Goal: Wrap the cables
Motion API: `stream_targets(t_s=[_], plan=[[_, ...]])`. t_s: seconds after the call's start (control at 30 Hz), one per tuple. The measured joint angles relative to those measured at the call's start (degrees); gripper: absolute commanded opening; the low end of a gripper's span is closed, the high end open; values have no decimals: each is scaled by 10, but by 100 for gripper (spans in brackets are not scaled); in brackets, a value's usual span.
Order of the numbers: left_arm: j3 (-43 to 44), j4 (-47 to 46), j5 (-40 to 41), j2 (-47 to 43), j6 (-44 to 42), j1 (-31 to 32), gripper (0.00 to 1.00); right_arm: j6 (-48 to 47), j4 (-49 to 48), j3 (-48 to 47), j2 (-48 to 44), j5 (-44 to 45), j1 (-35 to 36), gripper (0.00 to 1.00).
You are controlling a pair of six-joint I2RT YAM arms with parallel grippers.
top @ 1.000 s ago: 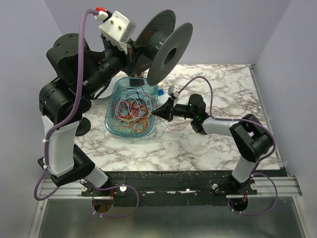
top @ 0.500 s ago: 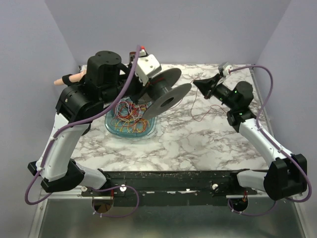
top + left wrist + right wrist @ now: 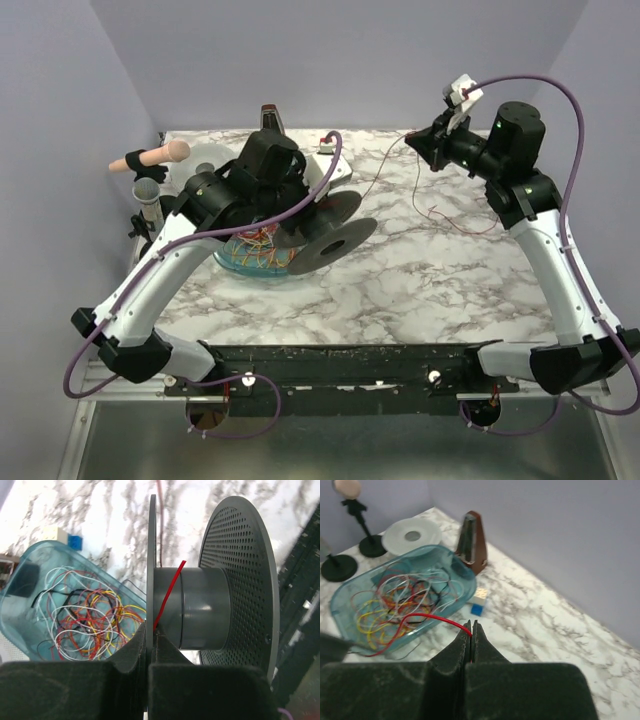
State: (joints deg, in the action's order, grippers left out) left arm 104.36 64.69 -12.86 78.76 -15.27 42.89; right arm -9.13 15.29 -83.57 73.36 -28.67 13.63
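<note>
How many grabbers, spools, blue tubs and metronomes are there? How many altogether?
Grippers: 2, the left gripper clamping the spool, the right gripper pinching a red cable
Spool: 1
Blue tub: 1
Metronome: 1
Total: 5

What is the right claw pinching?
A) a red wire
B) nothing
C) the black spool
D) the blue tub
A: in the right wrist view the right gripper is shut on a thin red wire; the spool is in the left gripper.
</note>
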Motion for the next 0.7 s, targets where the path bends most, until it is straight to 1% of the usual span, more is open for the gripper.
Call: stream_targets(t_s=[0.07,0.17,0.27,0.37,0.47,0.57,0.7], plan=[[-4,-17,33,11,20,0,0,0,64,-40,11,-2,26,1],[-10,-64,85,38,49,0,0,28,149,-127,43,-11,62,1],[-10,-110,123,75,78,-2,0,70,206,-193,69,-25,103,1],[6,-147,149,126,111,-10,0,99,236,-217,80,-45,160,1],[35,-187,164,178,150,-20,0,135,242,-208,81,-73,207,1],[79,-208,163,208,191,-32,0,178,193,-143,67,-99,227,1],[227,-197,127,276,233,-62,0,193,99,-22,42,-97,259,1]])
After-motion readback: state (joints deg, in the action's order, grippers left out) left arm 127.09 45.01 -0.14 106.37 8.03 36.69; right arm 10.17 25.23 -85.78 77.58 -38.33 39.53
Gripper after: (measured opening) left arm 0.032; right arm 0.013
